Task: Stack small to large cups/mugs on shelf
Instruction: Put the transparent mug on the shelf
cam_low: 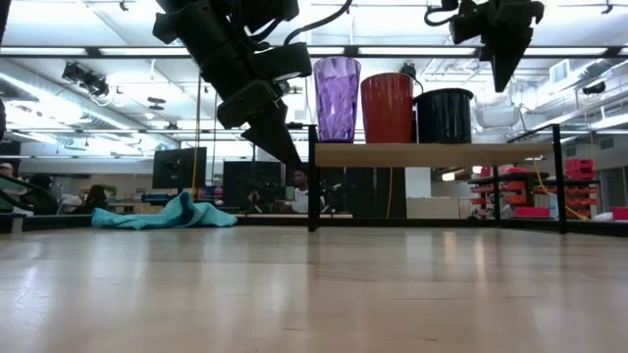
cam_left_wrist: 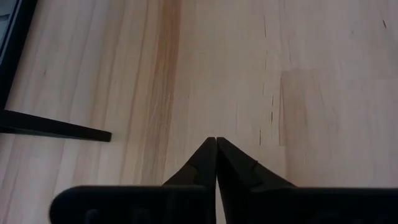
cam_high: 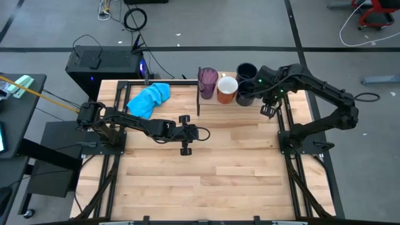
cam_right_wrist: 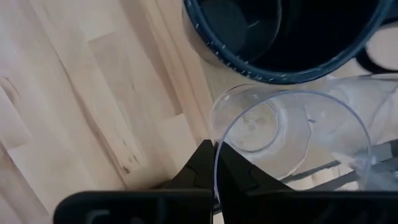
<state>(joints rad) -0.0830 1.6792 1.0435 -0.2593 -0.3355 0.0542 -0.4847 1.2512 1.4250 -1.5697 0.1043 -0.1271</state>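
On the shelf (cam_high: 228,110) (cam_low: 432,154) at the far side stand a purple tumbler (cam_high: 208,81) (cam_low: 337,98), an orange mug (cam_high: 227,89) (cam_low: 388,108) and two black mugs (cam_high: 247,72) (cam_high: 245,94), each on its base. My right gripper (cam_right_wrist: 216,152) (cam_high: 265,97) hangs above the shelf's right part, beside a black mug (cam_right_wrist: 292,37), shut on a small clear cup (cam_right_wrist: 273,130). My left gripper (cam_left_wrist: 216,140) (cam_high: 192,135) is shut over the middle of the table, holding nothing. My right gripper pinches the clear cup's rim (cam_right_wrist: 217,140) between its two fingers, one inside the cup and one outside. The fingers come from above, pointing down. The cup hangs below them, mouth up, its bottom (cam_right_wrist: 261,124) over the wood.
A bright blue cloth (cam_high: 150,99) (cam_low: 167,214) lies at the far left of the table. The shelf's thin dark upright edge (cam_high: 199,94) stands between the cloth and the cups. Bare planks fill the near half of the table (cam_high: 206,187).
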